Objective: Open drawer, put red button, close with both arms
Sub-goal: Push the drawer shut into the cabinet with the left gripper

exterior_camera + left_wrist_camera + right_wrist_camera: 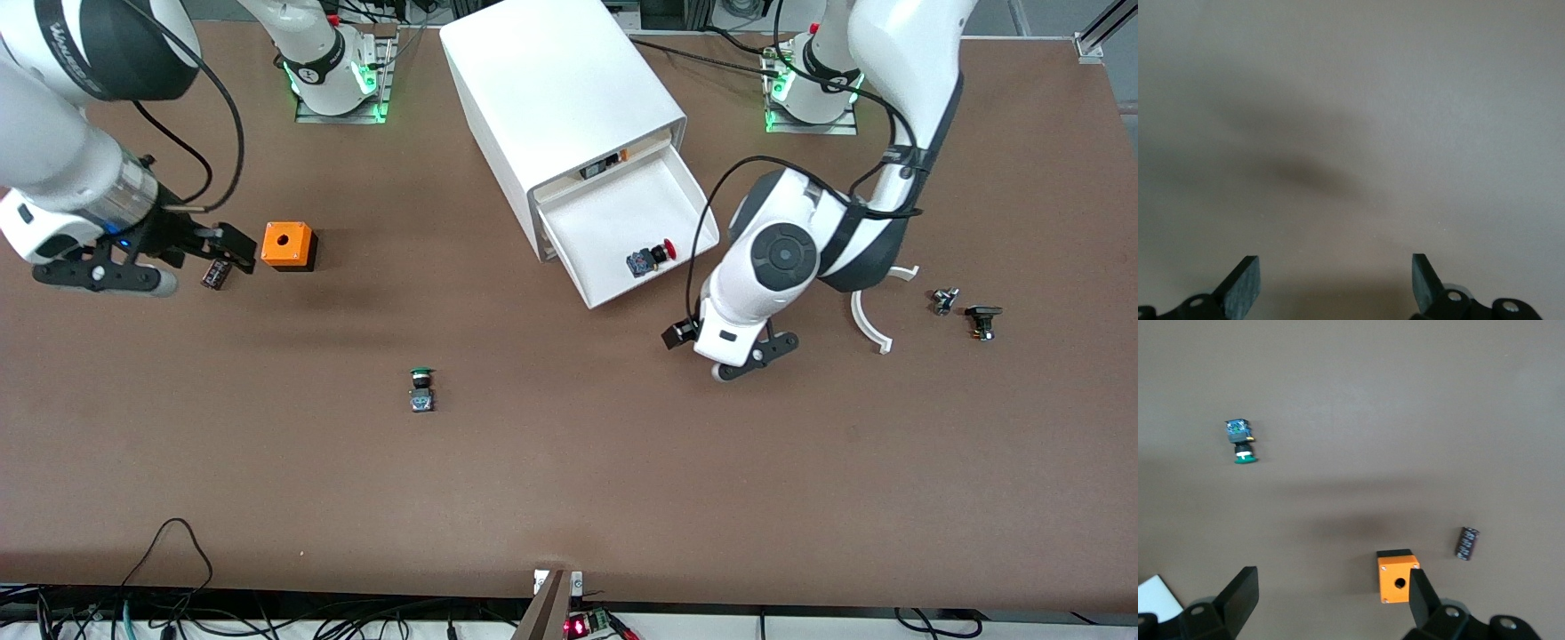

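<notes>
The white cabinet (551, 89) stands at the robots' edge of the table, and its drawer (653, 277) is pulled out. The red button (652, 257) lies on its side in the drawer, near the front rim. My left gripper (751, 356) hangs over bare table close to the drawer's front corner, toward the left arm's end. It is open and empty, and the left wrist view shows only brown table between the fingers (1245, 283). My right gripper (233, 252) is open and empty, high over the table near the orange box (289, 245), which also shows in the right wrist view (1398, 577).
A green-capped button (421, 389) lies mid-table and shows in the right wrist view (1240, 441). A small dark cylinder (214, 274) lies by the orange box. A white curved piece (869, 324) and two small dark parts (944, 300), (982, 320) lie toward the left arm's end.
</notes>
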